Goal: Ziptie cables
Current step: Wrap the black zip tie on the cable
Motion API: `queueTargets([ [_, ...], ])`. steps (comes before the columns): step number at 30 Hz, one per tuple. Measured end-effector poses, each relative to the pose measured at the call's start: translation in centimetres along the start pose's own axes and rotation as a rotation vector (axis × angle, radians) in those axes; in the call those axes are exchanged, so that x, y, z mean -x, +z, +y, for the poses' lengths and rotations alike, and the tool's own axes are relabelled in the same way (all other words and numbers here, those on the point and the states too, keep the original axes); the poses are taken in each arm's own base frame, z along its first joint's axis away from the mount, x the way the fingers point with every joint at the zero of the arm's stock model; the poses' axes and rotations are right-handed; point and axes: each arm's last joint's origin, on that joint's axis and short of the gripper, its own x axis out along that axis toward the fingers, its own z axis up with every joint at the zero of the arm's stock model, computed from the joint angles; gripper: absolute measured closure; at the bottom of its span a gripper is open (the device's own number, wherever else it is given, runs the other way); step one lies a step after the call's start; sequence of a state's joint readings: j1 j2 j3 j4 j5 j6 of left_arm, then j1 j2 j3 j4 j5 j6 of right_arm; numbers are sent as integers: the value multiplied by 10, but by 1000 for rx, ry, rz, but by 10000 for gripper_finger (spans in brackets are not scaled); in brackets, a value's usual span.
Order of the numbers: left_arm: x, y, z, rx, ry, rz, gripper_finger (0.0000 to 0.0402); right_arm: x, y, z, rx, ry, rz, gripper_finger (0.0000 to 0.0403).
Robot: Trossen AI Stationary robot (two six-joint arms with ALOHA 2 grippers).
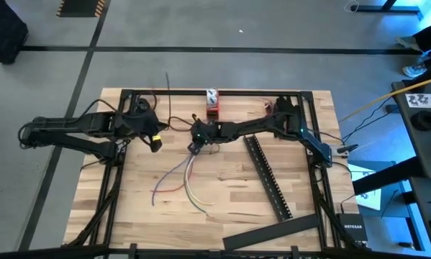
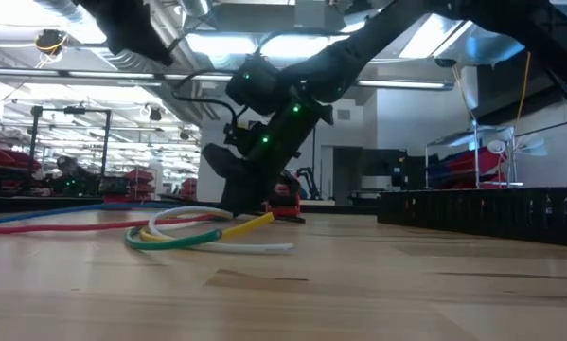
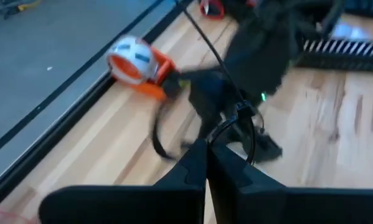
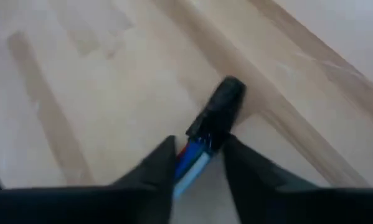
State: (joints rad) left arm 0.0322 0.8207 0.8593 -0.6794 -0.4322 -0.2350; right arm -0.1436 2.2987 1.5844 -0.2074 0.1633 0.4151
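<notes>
A: Where the cables (image 1: 184, 176) fan out across the wooden table (image 1: 229, 194), which gripper is on them?

B: The right gripper (image 1: 195, 144). Its arm reaches in from the right side of the frame to the middle of the table, and the gripper sits low over the gathered end of the bunch. Its wrist camera shows blue, red and white wires (image 4: 192, 163) lying between the two dark fingers (image 4: 152, 165), with a black sleeve or connector (image 4: 218, 114) just past the tips.

A: Is it clamped on them?

B: The wires lie between the fingers, which stand close on either side; whether they press on the wires cannot be told.

A: And the loose ends?

B: They trail toward the near edge of the table. From table height, the yellow-green, white and red strands (image 2: 193, 232) curl on the wood beside the gripper, touching the surface.

A: What about the left one?

B: The left gripper (image 1: 155, 138) is clenched with its fingers (image 3: 195, 163) pressed together, holding a black zip tie, and waits to the left of the right gripper.

A: Anything else nearby?

B: An orange tape dispenser (image 1: 212, 101) stands at the far edge, and a long black slotted bar (image 1: 268, 176) lies diagonally to the right of the cables.
</notes>
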Motion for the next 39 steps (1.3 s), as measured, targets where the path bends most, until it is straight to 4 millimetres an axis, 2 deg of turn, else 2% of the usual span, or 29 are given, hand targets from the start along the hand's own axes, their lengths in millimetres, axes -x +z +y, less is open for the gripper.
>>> queueTargets([
  [2,0,4,-1,19,-10,-41,401,7,2,1,86,19,11,367],
  [4,0,9,-2,53,-22,-84,401,18,5,0,175,15,30,387],
  [7,1,16,-2,122,-36,-148,401,47,20,-1,274,-6,-5,388],
  [11,1,20,-1,175,-39,-186,401,110,51,1,429,6,-134,401],
  [15,1,22,0,189,-37,-201,401,159,66,-1,531,9,-220,402],
  [18,1,22,0,178,-36,-199,401,195,78,-5,533,-17,-322,400],
  [20,1,21,0,173,-34,-192,401,207,84,-8,471,-28,-371,400],
  [22,1,20,0,170,-32,-184,401,205,85,-13,355,-29,-369,399],
  [25,0,20,0,169,-31,-181,401,181,82,-18,236,25,-298,377],
  [34,0,14,0,196,-45,-122,401,78,51,-18,207,33,-109,225],
  [39,-1,12,0,193,-44,-99,401,34,27,-20,213,37,-8,180],
])
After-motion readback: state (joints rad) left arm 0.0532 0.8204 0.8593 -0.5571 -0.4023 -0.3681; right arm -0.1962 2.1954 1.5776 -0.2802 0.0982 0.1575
